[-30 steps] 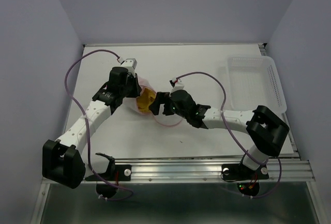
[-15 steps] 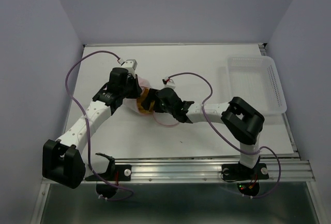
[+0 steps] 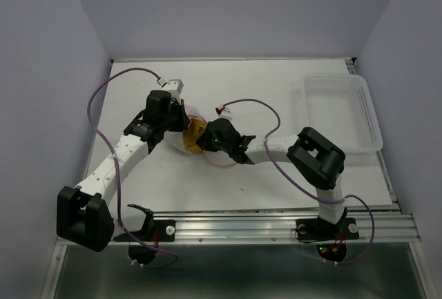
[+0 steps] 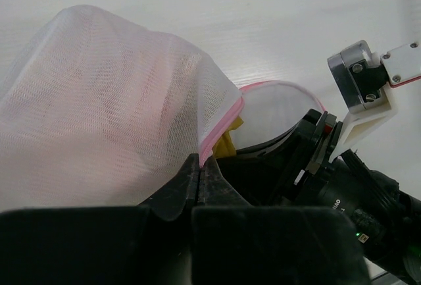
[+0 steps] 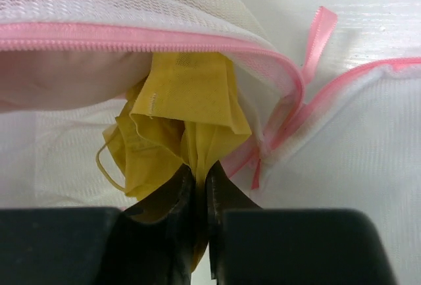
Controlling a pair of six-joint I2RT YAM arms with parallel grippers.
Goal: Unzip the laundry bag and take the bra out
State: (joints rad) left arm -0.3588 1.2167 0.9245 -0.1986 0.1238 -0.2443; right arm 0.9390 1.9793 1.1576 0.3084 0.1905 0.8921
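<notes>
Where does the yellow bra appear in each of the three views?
Top: bra, a yellow spot left of centre, in the bag.
Left wrist: low centre, under the pink zipper trim.
Right wrist: centre, held by the right gripper.
Shared landmark: the pink zipper trim beside it.

L gripper (image 4: 199,166) clamped, laundry bag (image 4: 99,94) hem btwn its tips. R gripper (image 5: 196,178) closed too, bra (image 5: 187,114) fabric btwn tips. L arm (image 3: 117,157) and R arm (image 3: 276,150) bent inward, fingertips nearly meeting.
</notes>
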